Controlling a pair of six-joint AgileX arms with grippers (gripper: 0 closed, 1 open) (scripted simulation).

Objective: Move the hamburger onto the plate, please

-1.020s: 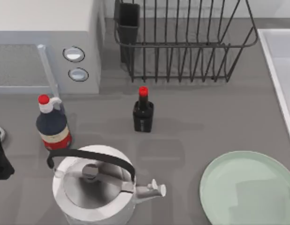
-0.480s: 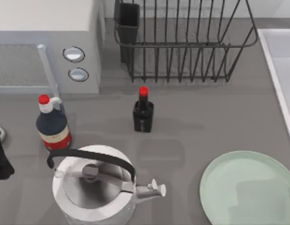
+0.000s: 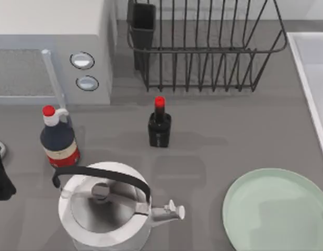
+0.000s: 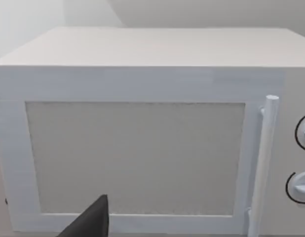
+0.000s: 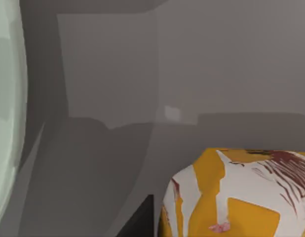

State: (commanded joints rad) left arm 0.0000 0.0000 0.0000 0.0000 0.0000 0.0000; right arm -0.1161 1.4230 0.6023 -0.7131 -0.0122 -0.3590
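- Left end effector (image 3: 0, 175): a dark shape at the top view's 9 o'clock edge, just left of the soy-sauce bottle (image 3: 59, 138). One dark finger (image 4: 91, 219) shows in the left wrist view, facing the microwave (image 4: 142, 133) door. Whether it is open or closed cannot be told; nothing is seen in it.
- Right end effector: a dark sliver of it (image 5: 140, 219) sits beside the hamburger in the right wrist view. Its opening and its contact with the hamburger cannot be told.
- Hamburger (image 5: 236, 197): whitish-cream with orange-yellow patches and a dark red streak, lying on the grey worktop (image 5: 142, 89), only partly in frame, apart from the plate's rim.
- Plate (image 3: 279, 212): pale mint green, at 5 o'clock in the top view, bare; its rim (image 5: 7, 108) also appears in the right wrist view.
- Kettle (image 3: 106, 209): white with a black handle, at 7 o'clock, spout toward 3 o'clock.
- Small dark bottle (image 3: 159, 125): red cap, upright near centre.
- Dish rack (image 3: 203, 47): black wire, at 12 o'clock.
- Microwave: white, at 10 o'clock in the top view.
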